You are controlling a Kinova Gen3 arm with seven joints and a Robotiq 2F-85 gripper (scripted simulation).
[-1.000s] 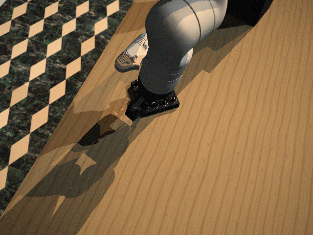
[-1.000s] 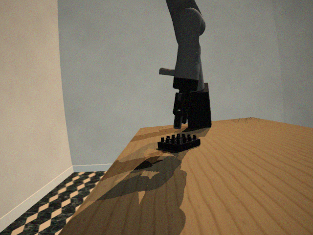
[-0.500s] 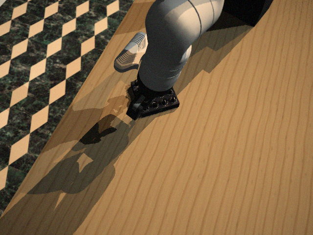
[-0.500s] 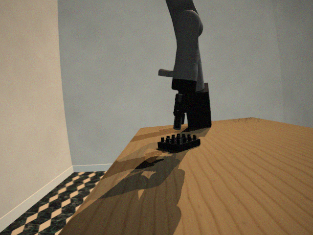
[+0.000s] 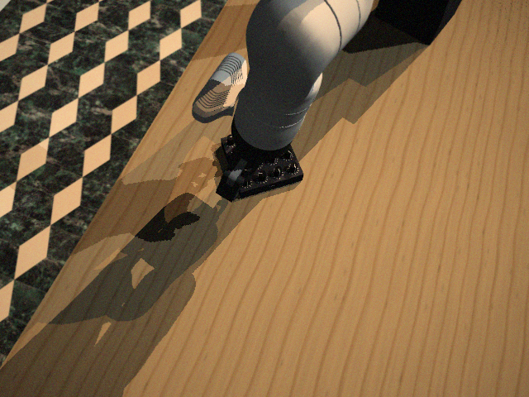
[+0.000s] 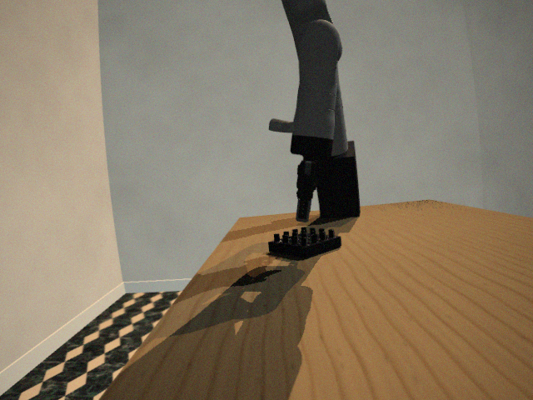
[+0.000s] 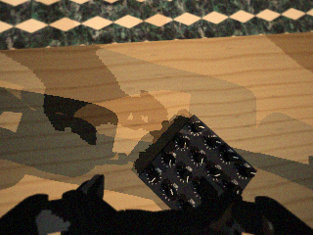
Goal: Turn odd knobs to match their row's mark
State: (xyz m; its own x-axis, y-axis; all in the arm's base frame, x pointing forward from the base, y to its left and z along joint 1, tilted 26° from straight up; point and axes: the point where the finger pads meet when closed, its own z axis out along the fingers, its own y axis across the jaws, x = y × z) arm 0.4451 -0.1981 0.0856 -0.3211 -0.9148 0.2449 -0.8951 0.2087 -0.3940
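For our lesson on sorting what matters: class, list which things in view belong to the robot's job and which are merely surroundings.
Part of the job:
- knob box, with its knobs
- gripper, open above it

Merely surroundings:
- tiled floor
- walls

No loose objects show.

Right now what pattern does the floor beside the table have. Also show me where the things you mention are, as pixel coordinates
Cream diamonds on mottled dark green (image 5: 92, 79) (image 6: 112, 344) (image 7: 158, 20), clearest in the top view.

Green-black floor with pale diamonds toward ten o'clock from above, beige wall at nine o'clock, blue-grey wall at twelve, pale baseboard at eight
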